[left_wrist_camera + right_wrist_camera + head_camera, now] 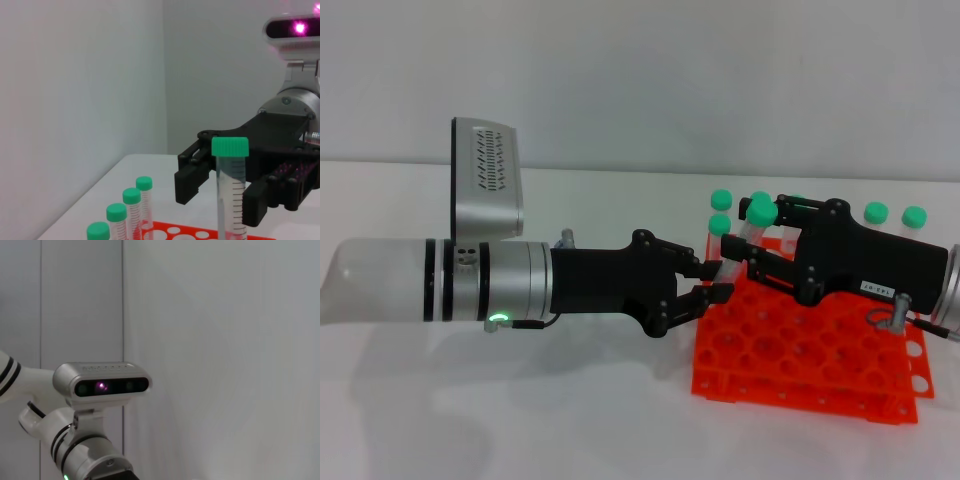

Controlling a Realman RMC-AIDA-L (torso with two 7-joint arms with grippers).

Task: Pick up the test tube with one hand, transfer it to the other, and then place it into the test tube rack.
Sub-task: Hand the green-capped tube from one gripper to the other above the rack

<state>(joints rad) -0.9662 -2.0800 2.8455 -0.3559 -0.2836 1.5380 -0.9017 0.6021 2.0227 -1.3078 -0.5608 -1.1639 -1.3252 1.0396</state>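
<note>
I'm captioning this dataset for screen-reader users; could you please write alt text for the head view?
Two black grippers meet over an orange test tube rack: the left gripper holds a green-capped test tube upright, and the right gripper faces it with fingers apart. More green-capped tubes stand along the rack's far side.

A clear green-capped test tube (pixel 752 228) stands upright between the left hand's closed-in fingers, above the orange test tube rack (pixel 800 352); the right hand gapes just beside.

Left gripper (pixel 712 281) extends horizontally from the left, fingers nearly closed. Right gripper (pixel 745 252) faces it from the right, fingers parted.
</note>
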